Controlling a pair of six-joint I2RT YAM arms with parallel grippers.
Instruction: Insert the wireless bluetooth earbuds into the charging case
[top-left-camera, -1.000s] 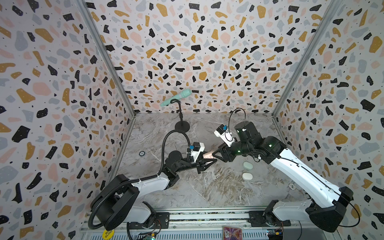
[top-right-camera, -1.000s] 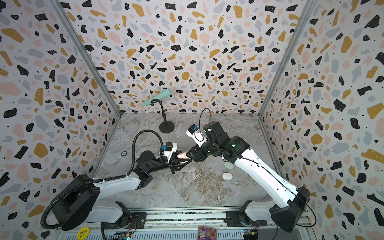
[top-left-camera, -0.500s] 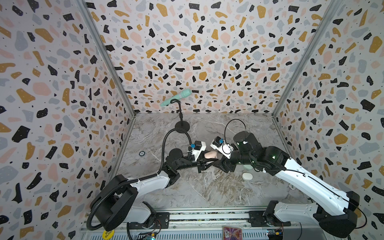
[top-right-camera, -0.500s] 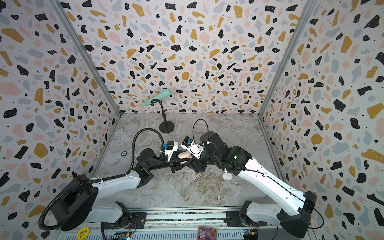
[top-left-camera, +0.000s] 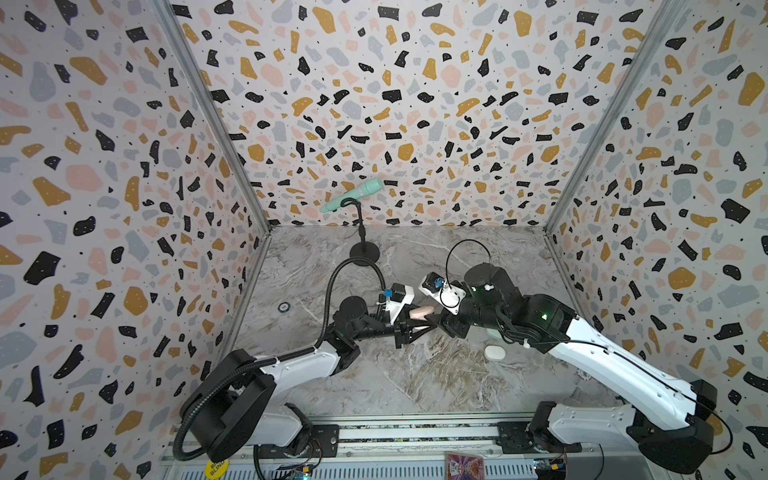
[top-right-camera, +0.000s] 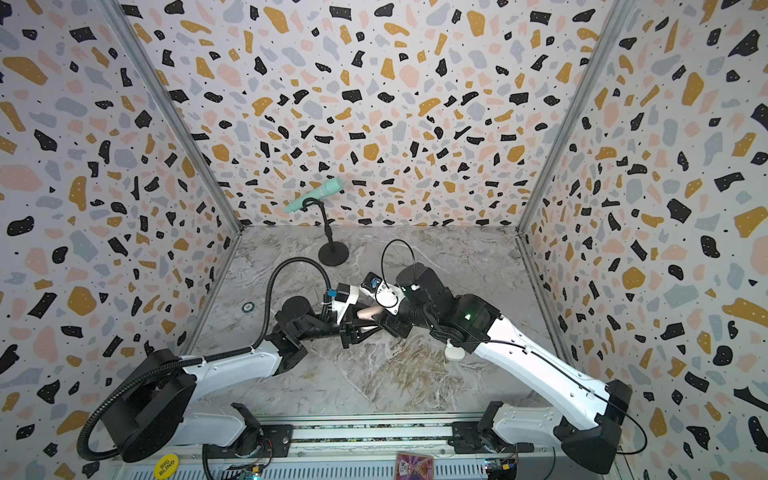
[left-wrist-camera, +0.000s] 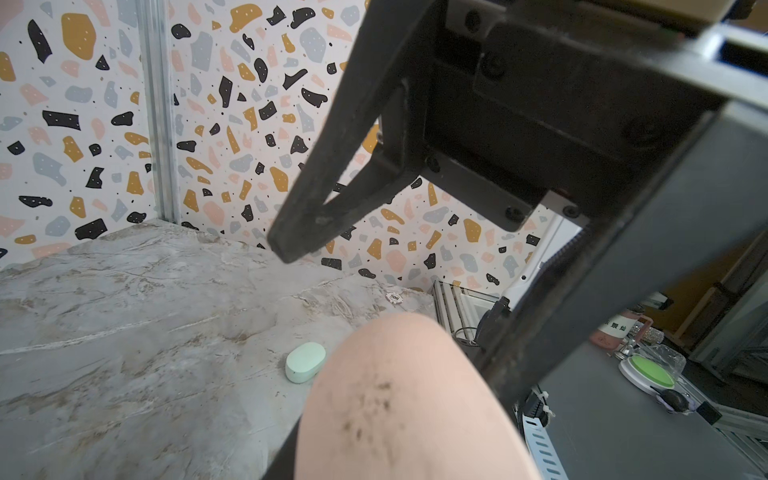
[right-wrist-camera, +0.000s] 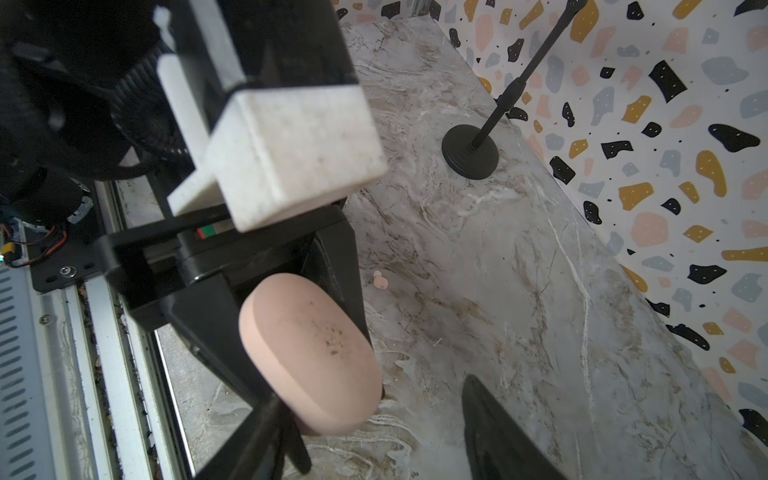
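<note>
Over the tabletop (top-left-camera: 415, 382), left hand (top-left-camera: 409, 325) gripping closed pink case (right-wrist-camera: 311, 353) — right hand (top-left-camera: 440, 322) spread around its end

My black left claw (top-left-camera: 422, 320) is carrying a pale pink pebble-shaped plastic case (right-wrist-camera: 307, 357) that is showing dark speckled smudges. A tiny pale pink earbud (right-wrist-camera: 379, 280), a mint green pebble-shaped case (left-wrist-camera: 304, 361) and a white pebble-shaped case (top-left-camera: 494, 352) are standing out against the grey marbled counter (top-left-camera: 415, 382), which is running with brown and white veins. The walls (top-left-camera: 374, 104) are showing black, ochre, pink and grey chips on white.
</note>
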